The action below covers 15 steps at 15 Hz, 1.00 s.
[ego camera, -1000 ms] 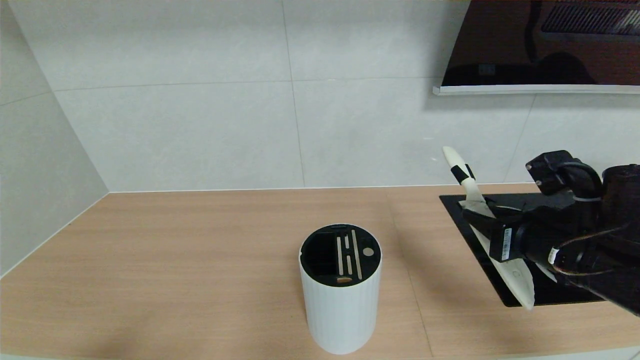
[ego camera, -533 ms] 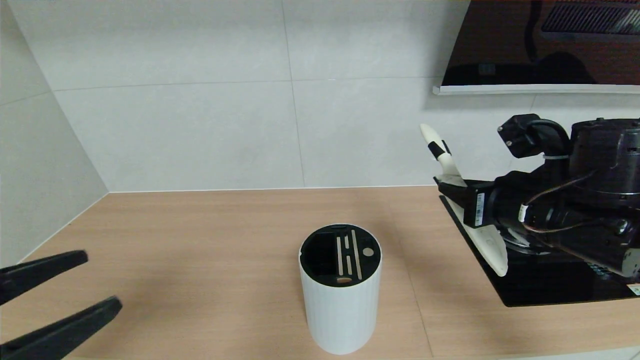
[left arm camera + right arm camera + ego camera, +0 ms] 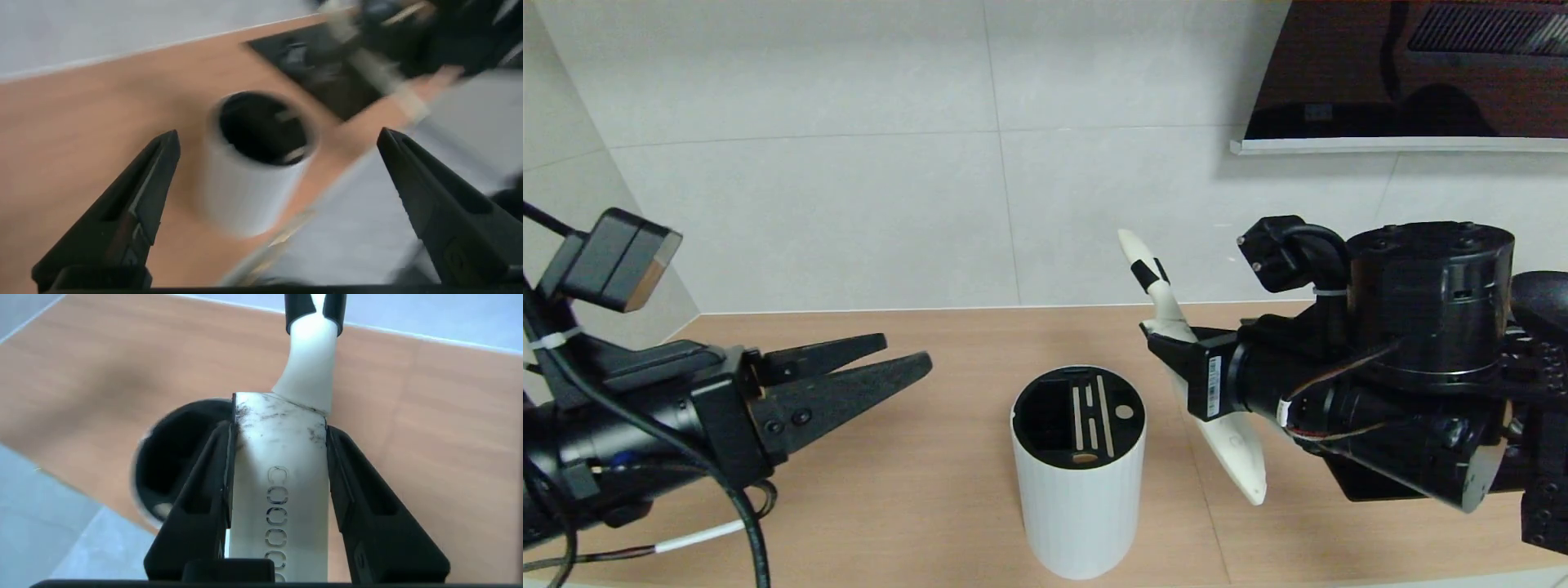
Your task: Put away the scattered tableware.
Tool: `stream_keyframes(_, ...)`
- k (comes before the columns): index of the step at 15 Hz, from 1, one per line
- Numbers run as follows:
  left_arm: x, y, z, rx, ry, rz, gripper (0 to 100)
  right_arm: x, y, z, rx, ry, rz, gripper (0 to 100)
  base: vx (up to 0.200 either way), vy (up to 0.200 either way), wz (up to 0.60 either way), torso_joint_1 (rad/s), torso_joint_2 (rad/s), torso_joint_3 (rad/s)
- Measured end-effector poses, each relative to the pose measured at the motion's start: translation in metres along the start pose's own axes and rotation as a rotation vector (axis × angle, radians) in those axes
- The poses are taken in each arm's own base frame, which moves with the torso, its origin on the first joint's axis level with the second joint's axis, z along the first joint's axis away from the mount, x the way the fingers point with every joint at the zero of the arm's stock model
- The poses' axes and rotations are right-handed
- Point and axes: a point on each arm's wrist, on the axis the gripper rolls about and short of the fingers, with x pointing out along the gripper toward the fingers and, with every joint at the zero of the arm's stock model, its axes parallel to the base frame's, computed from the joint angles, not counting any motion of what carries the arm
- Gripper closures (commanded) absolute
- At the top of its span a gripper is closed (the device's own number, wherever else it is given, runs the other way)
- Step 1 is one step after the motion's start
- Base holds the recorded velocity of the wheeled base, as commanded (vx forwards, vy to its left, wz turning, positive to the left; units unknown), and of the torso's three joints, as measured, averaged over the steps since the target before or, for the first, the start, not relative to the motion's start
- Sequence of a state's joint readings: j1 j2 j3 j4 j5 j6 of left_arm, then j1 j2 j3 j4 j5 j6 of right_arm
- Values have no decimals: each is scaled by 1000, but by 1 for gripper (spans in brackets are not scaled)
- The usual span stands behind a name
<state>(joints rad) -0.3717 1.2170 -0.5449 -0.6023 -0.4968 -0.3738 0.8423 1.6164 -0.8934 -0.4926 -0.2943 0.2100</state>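
1. Right of centre in the head view, the right pincer [image 3: 1180, 359] is clamped on the flat blade of a white knife [image 3: 1232, 445]. The handle tilts up toward the wall and the tip points down, which probably suits a blade-first drop into a slot.
2. The white holder [image 3: 1081, 490] stands upright at lower centre on the desk [image 3: 890, 506]. The knife hangs just beside it, not touching.
3. At the left of the frame, the left pincer [image 3: 903, 353] is spread wide and empty. It is aimed at the holder, perhaps to steady it.
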Motion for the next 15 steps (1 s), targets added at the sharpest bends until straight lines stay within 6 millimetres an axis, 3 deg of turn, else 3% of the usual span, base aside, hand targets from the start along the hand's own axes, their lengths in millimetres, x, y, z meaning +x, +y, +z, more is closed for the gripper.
stream_keyframes(4,24,-9,-4,-229,-40,-140,0,0,18,-5,33,-5,57,100,0,0,0,0,0,0)
stream_keyframes(9,39,-19,-8,-400,-24,-223,0,1,32,-5,83,-52,113,100,0,0,0,0,0,0)
stream_keyframes(15,74,-22,-25,-465,-50,-102,0,3,46,-14,84,-47,157,100,0,0,0,0,0,0)
